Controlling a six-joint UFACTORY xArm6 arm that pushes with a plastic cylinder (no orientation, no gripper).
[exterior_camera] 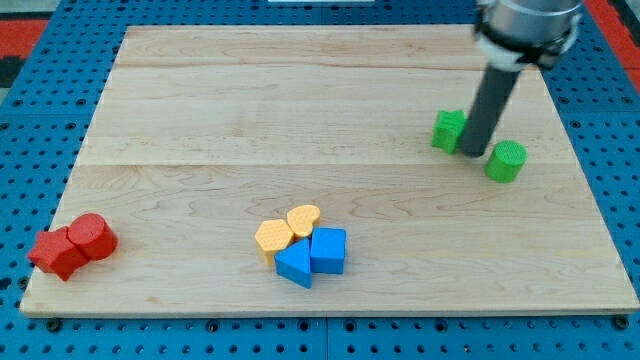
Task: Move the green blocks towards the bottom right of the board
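A pale wooden board (330,170) lies on a blue pegboard table (40,120). From the view's top right, a dark rod (490,105) comes down from the robot's grey wrist, which is cut off by the top edge. My tip (474,153) rests on the board between two green blocks. There are no jaws to open or close; the rod is bare and holds nothing.

The green block at the view's left of the rod (449,130) is partly hidden behind it, so its shape is hard to make out; it looks roughly star-like, and the rod appears to touch it. The green cylinder (506,161) stands just beside the tip at the view's right, slightly lower. Both sit in the board's right half, around mid height.

Near the bottom centre, four blocks huddle touching: a yellow hexagon-like block (273,236), a yellow rounded block (304,219), a blue block with a pointed shape (294,264) and a blue block (328,250) beside it. At the bottom left corner, a red cylinder (92,236) touches a red star-like block (56,253) overhanging the board's edge.
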